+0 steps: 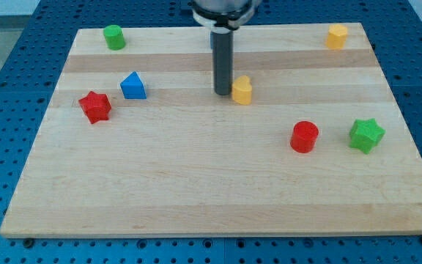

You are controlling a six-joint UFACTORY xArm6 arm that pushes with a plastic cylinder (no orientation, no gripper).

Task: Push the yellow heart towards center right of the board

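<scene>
Just left of the yellow heart (242,90), my tip (223,93) stands touching or nearly touching it; a bare rod, it grips nothing. The heart sits above the board's (196,191) middle. The push looks just under way. Next it wants a shove rightward and slightly down, passing above the red cylinder (304,137) and green star (365,135).

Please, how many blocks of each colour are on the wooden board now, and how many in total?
Green: 2, cylinder and star
Yellow: 2, heart and one at the view's top right
Red: 2, star and cylinder
Blue: 2, triangle and one partly hidden behind my rod
Total: 8
</scene>
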